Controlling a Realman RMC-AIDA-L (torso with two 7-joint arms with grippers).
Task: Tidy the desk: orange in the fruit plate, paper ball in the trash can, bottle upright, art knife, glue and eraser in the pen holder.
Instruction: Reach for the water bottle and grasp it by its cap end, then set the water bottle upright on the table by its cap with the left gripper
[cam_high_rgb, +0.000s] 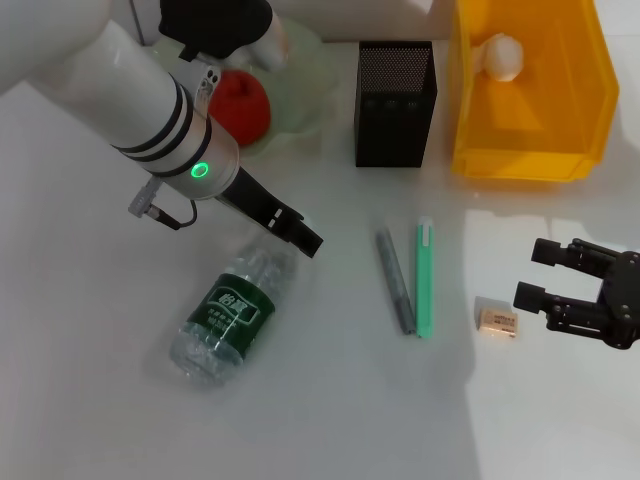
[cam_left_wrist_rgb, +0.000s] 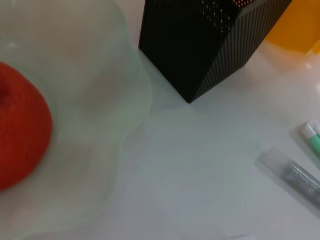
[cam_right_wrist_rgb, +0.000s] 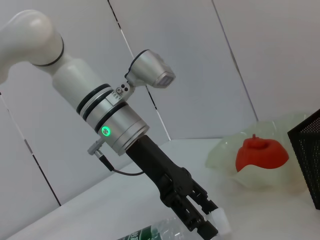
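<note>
The bottle (cam_high_rgb: 228, 318) lies on its side on the desk (cam_high_rgb: 90, 300), its white cap (cam_right_wrist_rgb: 220, 220) toward the pen holder. My left gripper (cam_high_rgb: 303, 237) is down at the bottle's neck, right beside the cap. The orange (cam_high_rgb: 240, 105) sits in the fruit plate (cam_high_rgb: 300, 100). The paper ball (cam_high_rgb: 500, 55) lies in the trash can (cam_high_rgb: 530, 150). A grey glittery glue stick (cam_high_rgb: 394, 280) and a green art knife (cam_high_rgb: 425, 280) lie side by side in front of the pen holder (cam_high_rgb: 395, 100). My right gripper (cam_high_rgb: 538, 273) hovers open just right of the eraser (cam_high_rgb: 497, 318).
The fruit plate, pen holder and trash can stand in a row along the back of the desk. The left arm's white forearm (cam_high_rgb: 130, 90) reaches in over the back left, partly covering the plate.
</note>
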